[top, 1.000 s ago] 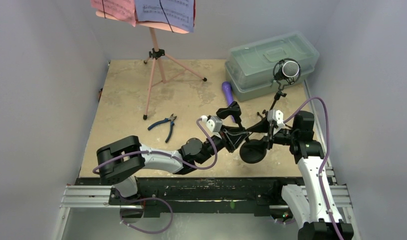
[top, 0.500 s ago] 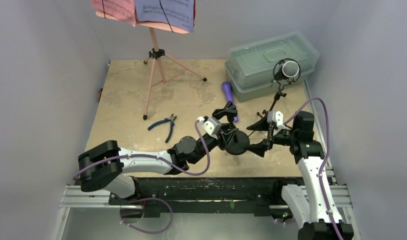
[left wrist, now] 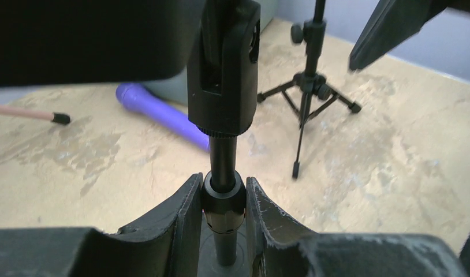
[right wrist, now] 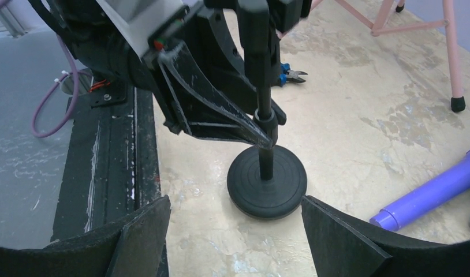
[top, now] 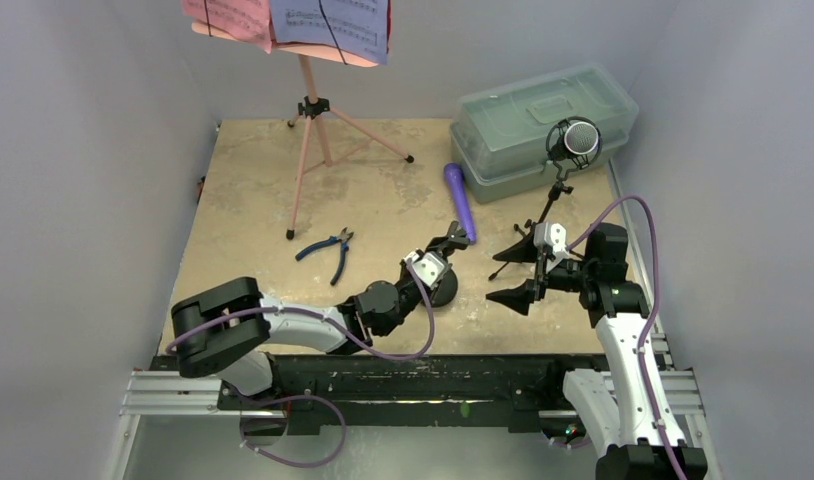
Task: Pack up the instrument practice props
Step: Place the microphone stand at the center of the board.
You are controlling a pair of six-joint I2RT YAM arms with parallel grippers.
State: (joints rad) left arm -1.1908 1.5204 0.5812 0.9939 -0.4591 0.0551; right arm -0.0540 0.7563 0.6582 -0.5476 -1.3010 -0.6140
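My left gripper (top: 438,268) (left wrist: 223,199) is shut on the stem collar of a black mic support (right wrist: 267,182) with a round base and a clip holder (left wrist: 224,63). Its base is down at the tabletop. My right gripper (top: 511,275) (right wrist: 235,202) is open, its fingers (right wrist: 140,236) spread just right of that base and holding nothing. The purple mic (top: 459,200) (left wrist: 163,112) (right wrist: 435,190) lies on the table. The black silver-headed mic (top: 580,140) sits on a tripod support (top: 548,215) (left wrist: 306,92). The pink music rack (top: 313,130) holds printed sheets (top: 328,25) at the back.
Blue-handled pliers (top: 328,250) (right wrist: 290,75) lie near the rack's front leg (right wrist: 452,57). A translucent greenish lidded box (top: 543,125) stands at the back right, right behind the tripod-mounted mic. The black base rail (right wrist: 105,144) runs along the near table edge.
The right gripper has opened and let go of the round-base support. The left gripper has carried that support to the left, away from the right gripper, and lowered it.
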